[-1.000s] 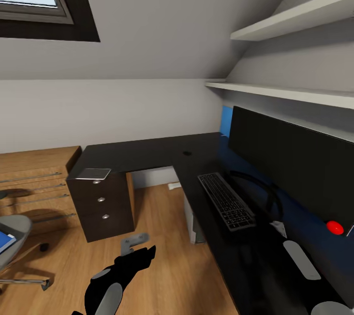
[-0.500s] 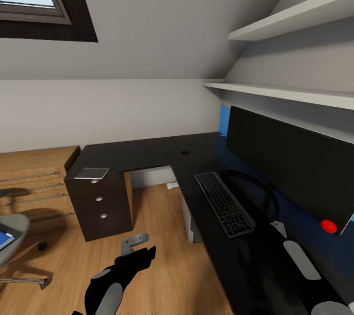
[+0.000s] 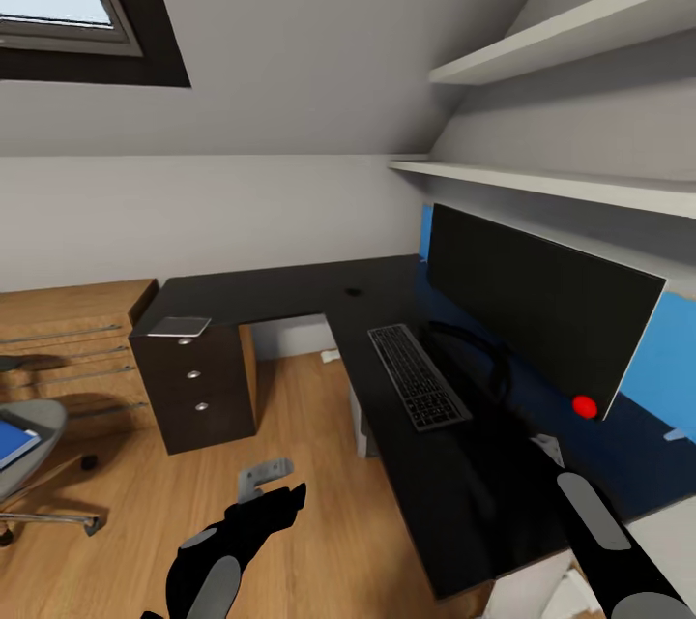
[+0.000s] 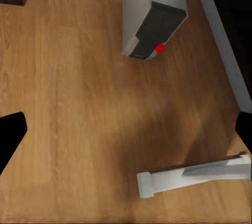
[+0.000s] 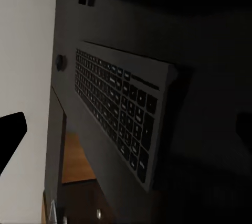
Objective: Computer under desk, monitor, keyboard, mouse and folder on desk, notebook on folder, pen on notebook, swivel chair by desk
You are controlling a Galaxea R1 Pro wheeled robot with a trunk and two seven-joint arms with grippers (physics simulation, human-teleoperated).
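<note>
- I am looking over the black L-shaped table (image 3: pixel 290 290), where the monitor (image 3: pixel 536 305) is standing upright along the wall side, its black screen facing the open room, so this part of the job looks settled.
- The keyboard (image 3: pixel 418 390) is lying flat just in front of the monitor's stand; its long axis is running parallel to the screen, from the table corner toward me, and the keys are facing up.
- The white computer (image 4: pixel 149 17) is standing on the wood floor beside a white table leg, under the top as far as I can judge, with its dark face and a red light turned toward the open floor.
- The folder (image 3: pixel 12 443) is resting on the seat of the swivel chair (image 3: pixel 29 464), well apart from the table; I judge it is the next thing to fetch.
- The notebook (image 3: pixel 180 326) is lying flat on the end of the table above the drawer unit (image 3: pixel 198 387).
- My left pincer (image 3: pixel 278 493) is hanging above the floor with the fingers spread and carrying nothing.
- My right pincer (image 5: pixel 126 140) is hovering near the keyboard, also spread and carrying nothing.
</note>
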